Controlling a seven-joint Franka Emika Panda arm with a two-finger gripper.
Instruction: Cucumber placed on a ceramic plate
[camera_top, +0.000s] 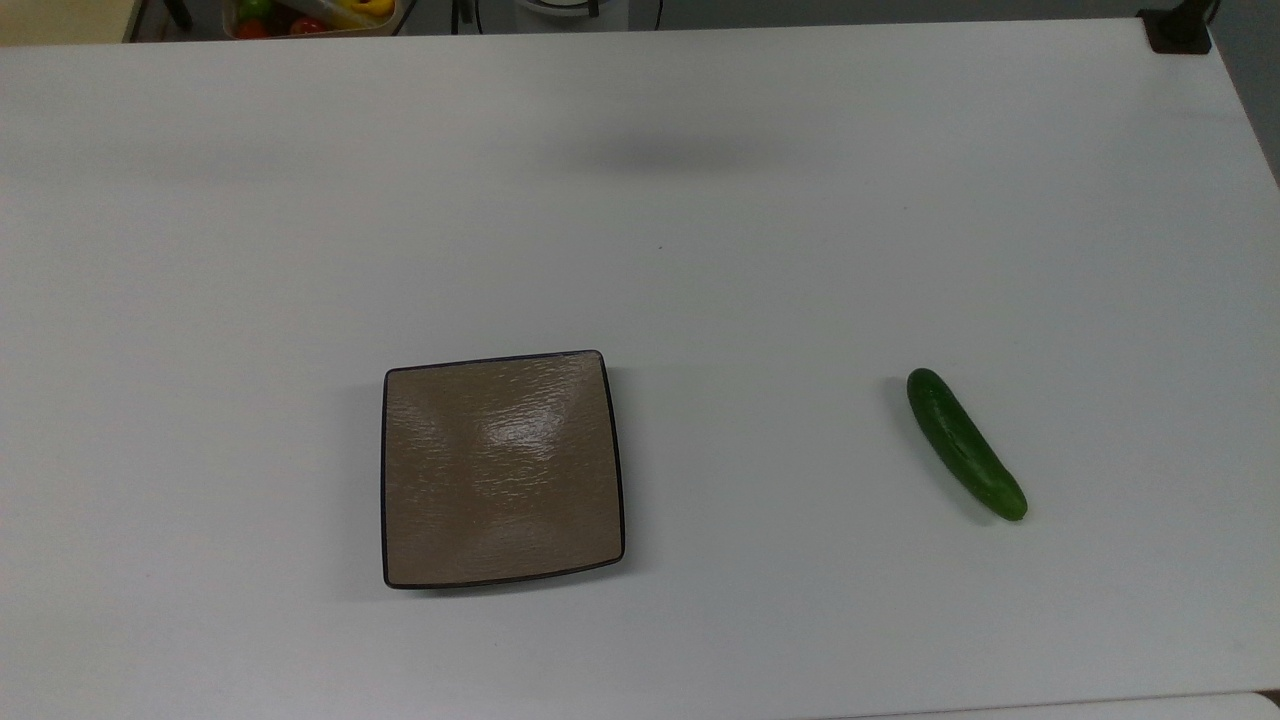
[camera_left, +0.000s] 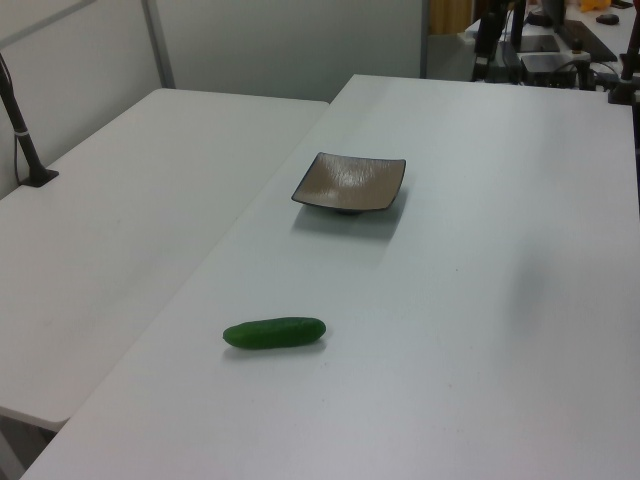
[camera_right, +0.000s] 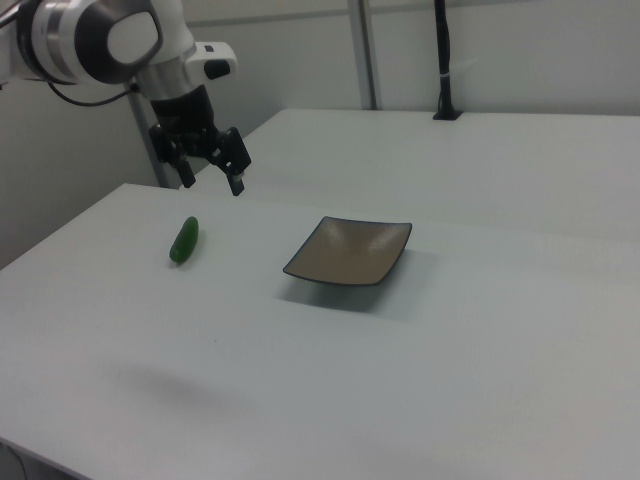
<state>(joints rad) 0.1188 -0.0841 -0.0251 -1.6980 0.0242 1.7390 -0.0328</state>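
Spanning pale walls, white table (camera_top: 700, 250).

1. Bright, even overhead light falls on the white counter (camera_top: 700, 250).
2. Glare streaks the ceramic plate (camera_top: 503, 468) at its middle.
3. A soft shadow smudges the counter beyond the plate.

We count one cucumber (camera_top: 966, 445), one ceramic plate (camera_top: 502, 470), and one pincer (camera_right: 211, 163) on a single robot arm (camera_right: 95, 40). We count two white surfaces (camera_left: 480, 300) side by side.
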